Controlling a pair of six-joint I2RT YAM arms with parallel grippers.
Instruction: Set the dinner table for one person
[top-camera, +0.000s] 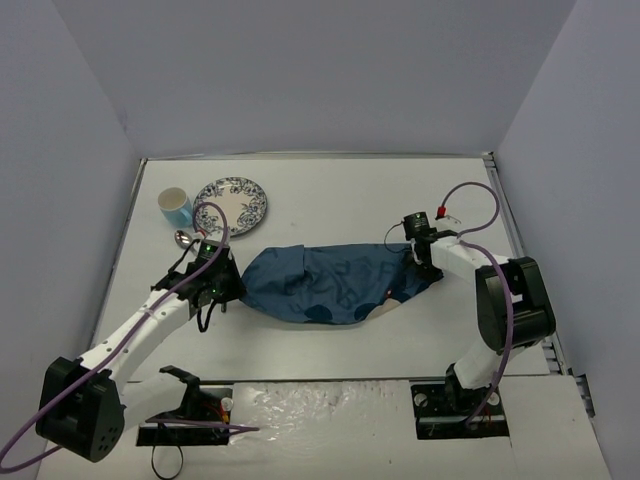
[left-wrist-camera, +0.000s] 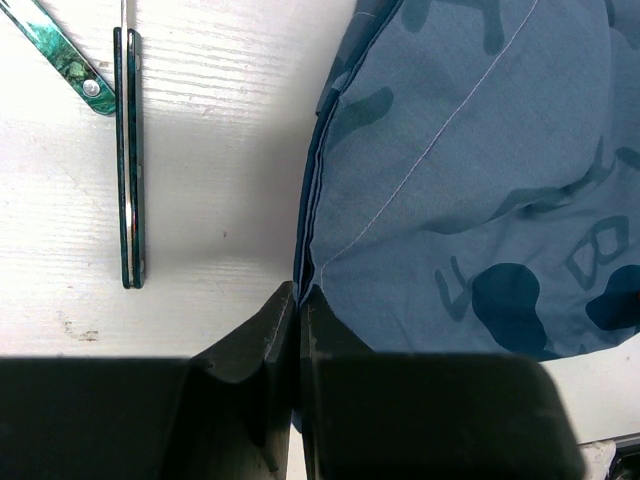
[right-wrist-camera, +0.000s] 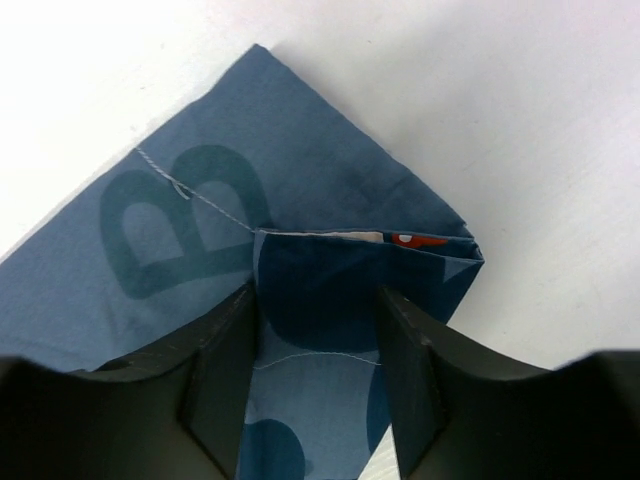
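Here the white tabletop lies under the crumpled blue placemat, reaching well past it on every side. The left fingers are clenched on the placemat's left hem. The right fingers stand released, straddling its folded right corner. A patterned plate, cup and spoon sit beyond the placemat's far-left end.
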